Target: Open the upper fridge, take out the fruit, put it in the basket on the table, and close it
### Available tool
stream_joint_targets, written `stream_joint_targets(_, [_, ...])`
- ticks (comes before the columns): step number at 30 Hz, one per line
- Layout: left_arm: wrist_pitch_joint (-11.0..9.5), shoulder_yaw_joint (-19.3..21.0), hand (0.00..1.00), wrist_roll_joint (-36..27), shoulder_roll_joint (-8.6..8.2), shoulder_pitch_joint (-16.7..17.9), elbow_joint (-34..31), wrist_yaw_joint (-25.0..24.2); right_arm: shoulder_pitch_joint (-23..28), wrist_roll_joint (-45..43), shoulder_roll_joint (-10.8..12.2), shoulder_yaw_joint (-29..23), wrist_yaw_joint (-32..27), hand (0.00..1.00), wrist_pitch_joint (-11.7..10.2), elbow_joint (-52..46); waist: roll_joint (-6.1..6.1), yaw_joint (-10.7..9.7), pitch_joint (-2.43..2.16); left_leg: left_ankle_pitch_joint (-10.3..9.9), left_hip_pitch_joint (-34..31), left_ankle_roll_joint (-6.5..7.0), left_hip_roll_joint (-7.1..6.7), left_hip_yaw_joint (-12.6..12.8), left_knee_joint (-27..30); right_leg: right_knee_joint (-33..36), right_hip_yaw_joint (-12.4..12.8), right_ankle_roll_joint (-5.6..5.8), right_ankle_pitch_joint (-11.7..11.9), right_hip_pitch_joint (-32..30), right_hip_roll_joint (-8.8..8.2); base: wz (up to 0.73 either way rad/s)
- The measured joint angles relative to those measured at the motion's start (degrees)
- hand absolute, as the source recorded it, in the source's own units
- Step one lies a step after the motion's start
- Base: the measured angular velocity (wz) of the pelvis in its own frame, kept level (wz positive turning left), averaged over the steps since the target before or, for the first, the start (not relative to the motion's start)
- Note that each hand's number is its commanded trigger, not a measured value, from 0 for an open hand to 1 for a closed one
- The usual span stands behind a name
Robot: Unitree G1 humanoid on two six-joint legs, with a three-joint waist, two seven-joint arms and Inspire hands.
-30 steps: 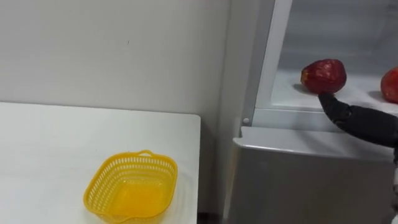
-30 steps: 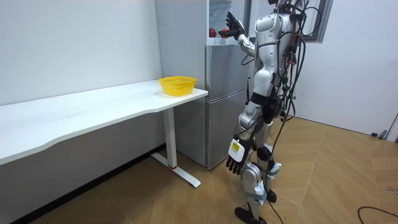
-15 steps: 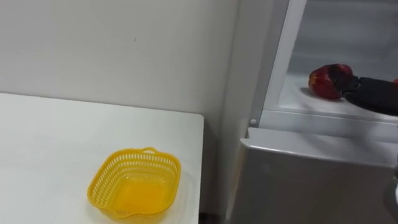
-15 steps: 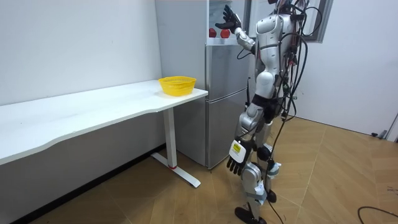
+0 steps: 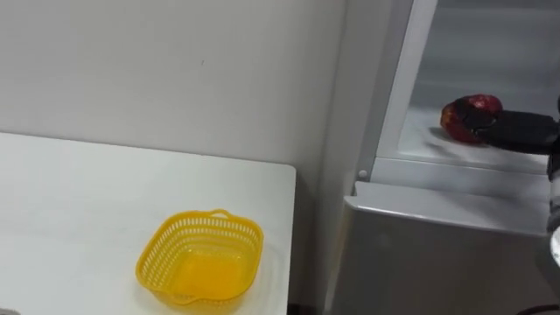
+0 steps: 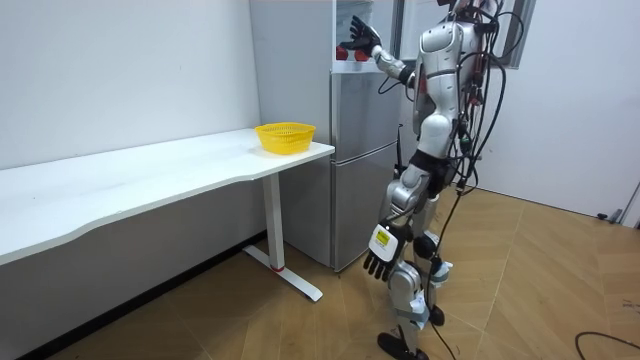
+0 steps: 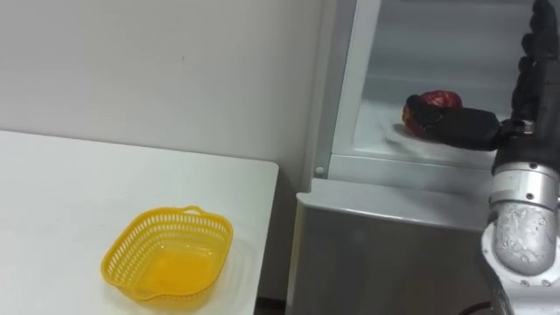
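- the right hand [image 7: 472,128] had gone from the near edge of the fridge shelf [image 5: 455,150], just below the apple [image 5: 459,115], up and further into the upper compartment.
- it now touched the apple: the thumb lay across the apple's near right side, while the other fingers stood straight up to the right of it.
- so the hand was open against the fruit and had not closed round it; nothing was grasped yet.
- the apple sat in the same spot on the shelf, toward the left of the open compartment, and had not been lifted or rolled.
- the whole eye view had slid a little over that second, so the small shift of the basket [image 5: 156,261] was the camera's, not the basket's.
- in the room view the robot stood close in front of the fridge [image 6: 352,170] with the right arm raised higher than a second before; the left hand [image 6: 377,263] hung relaxed beside its thigh.
- the yellow basket stood empty near the right end of the table [image 5: 79,210], well apart from the apple.
- judged from this, the reach was done and the grasp was the step in hand; the fingers needed to curl over the far side before any pull out.
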Motion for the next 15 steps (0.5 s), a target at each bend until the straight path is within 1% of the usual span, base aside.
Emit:
stream_joint_targets(1, [0.3, 0.0, 0.00, 0.0, 0.00, 0.0, -0.1, 0.0, -0.2, 0.3, 0.0, 0.0, 0.5, 0.00, 0.3, 0.1, 0.12, 0.0, -0.12, 0.0, -0.1, -0.01, 0.00, -0.1, 0.0, -0.1, -0.1, -0.03, 0.0, 0.0, 0.00, 0.04])
stream_joint_targets(5, [0.6, -0.1, 0.00, 0.0, 0.01, 0.1, -0.2, 0.0, -0.5, 0.2, -0.1, 0.1, 1.5, 0.00, 1.1, 0.4, 0.20, 0.2, -0.17, 0.0, 0.0, -0.06, 0.00, -0.2, 0.0, -0.1, -0.4, -0.03, 0.0, 0.1, 0.00, 0.00])
stream_joint_targets(10, [0.6, 0.0, 0.00, 0.0, 0.01, 0.1, -0.2, 0.3, -1.5, -0.7, -1.8, 0.2, 3.2, 0.00, 1.3, 3.3, -0.01, 0.3, -0.15, 0.0, -0.5, -0.06, 0.00, -0.4, -0.1, -0.1, -0.5, -0.03, 0.0, -0.1, 0.00, 0.00])
stream_joint_targets(13, [0.6, -0.1, 0.00, 0.0, 0.05, -0.3, -0.2, 0.3, -1.8, -1.2, -3.1, 0.2, 3.8, 0.00, 1.3, 3.9, -0.31, 0.3, 0.01, 0.1, -0.7, -0.08, 0.00, -0.6, -0.1, -0.2, -0.5, -0.03, 0.0, -0.3, 0.01, 0.00])
stream_joint_targets(15, [0.6, -0.1, 0.00, 0.0, 0.11, -0.6, -0.2, 0.3, -1.8, -1.5, -3.6, 0.3, 4.0, 0.00, 1.4, 4.4, -0.76, 0.3, 0.26, 0.1, -0.8, -0.09, 0.00, -0.6, -0.1, -0.2, -0.5, -0.03, 0.0, -0.3, 0.02, 0.00])
